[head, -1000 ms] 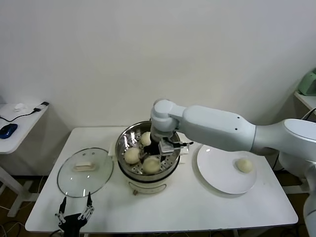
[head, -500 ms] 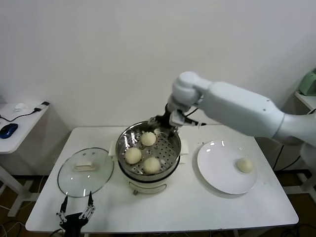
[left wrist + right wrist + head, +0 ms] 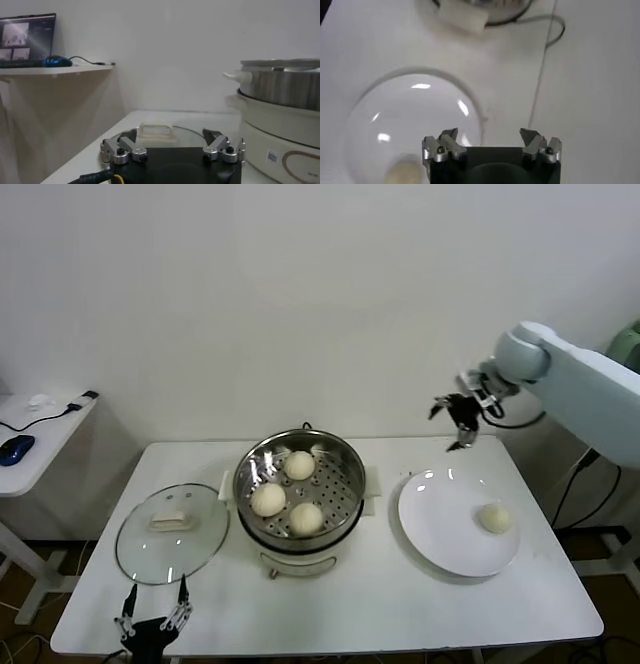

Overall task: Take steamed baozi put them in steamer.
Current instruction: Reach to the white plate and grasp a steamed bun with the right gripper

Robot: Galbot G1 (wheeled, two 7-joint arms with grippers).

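Hovering high over the plate's (image 3: 440, 534) far edge, my right gripper (image 3: 457, 416) hangs open and empty. One steamed baozi (image 3: 494, 518) lies below it, nearer me on the plate; three others sit in the steamer (image 3: 345, 459). My left gripper (image 3: 152, 617) idles open, well apart.

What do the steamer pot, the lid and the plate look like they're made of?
Steamer: polished stainless steel, mirror reflections, perforated tray, on a white plastic-looking base. Lid: clear glass, table shows through, with a pale knob. Plate: glossy white, probably ceramic, possibly melamine.
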